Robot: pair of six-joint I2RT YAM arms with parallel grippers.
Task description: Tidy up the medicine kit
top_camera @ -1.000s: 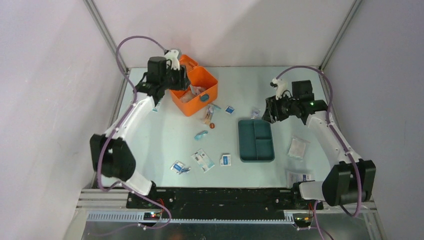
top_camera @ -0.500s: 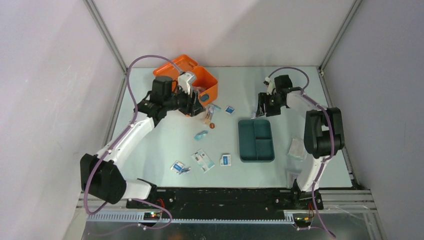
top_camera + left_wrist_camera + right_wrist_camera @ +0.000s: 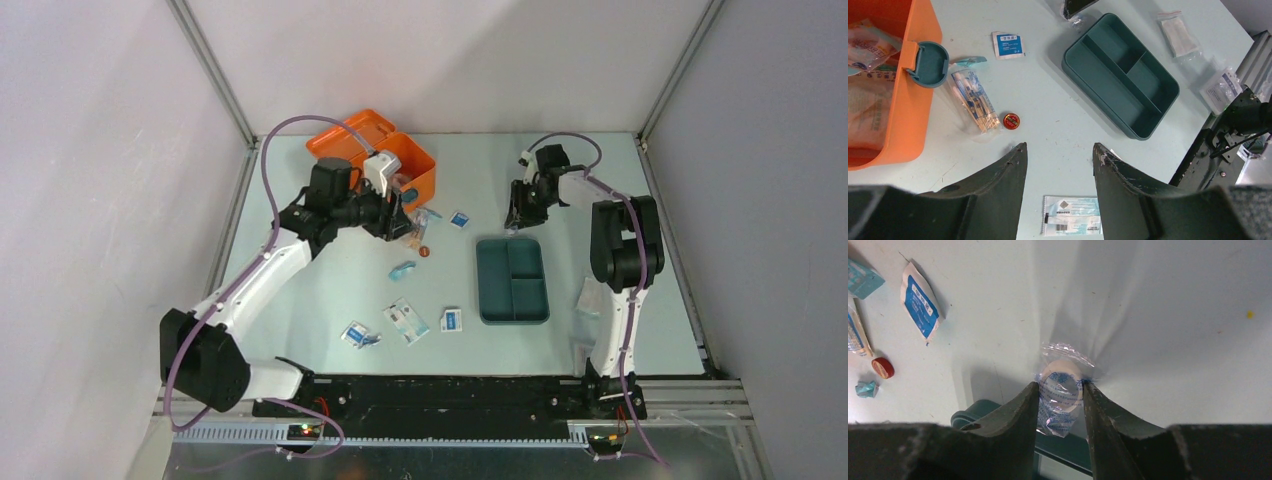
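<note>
Right claw (image 3: pixel 1060 386) moved in, pinching wrapped roll (image 3: pixel 1060 373) at tray (image 3: pixel 977 413) rim, left claw (image 3: pixel 1059 146) open beside medicine kit (image 3: pixel 903 126)

The medicine kit (image 3: pixel 910 125) is smooth orange plastic with a soft sheen — the tray (image 3: pixel 1113 87) is a duller, matt teal plastic. The wrapped roll (image 3: pixel 1062 390) is sealed in clear, crinkled, glossy film. The table (image 3: pixel 1173 315) looks smooth and matt, faintly scratched.

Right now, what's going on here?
Right gripper pinches a clear-wrapped roll on the table, by the far edge of the teal tray. Left gripper hovers open and empty beside the open orange medicine kit. Sachets lie loose on the table; the tray is empty.
</note>
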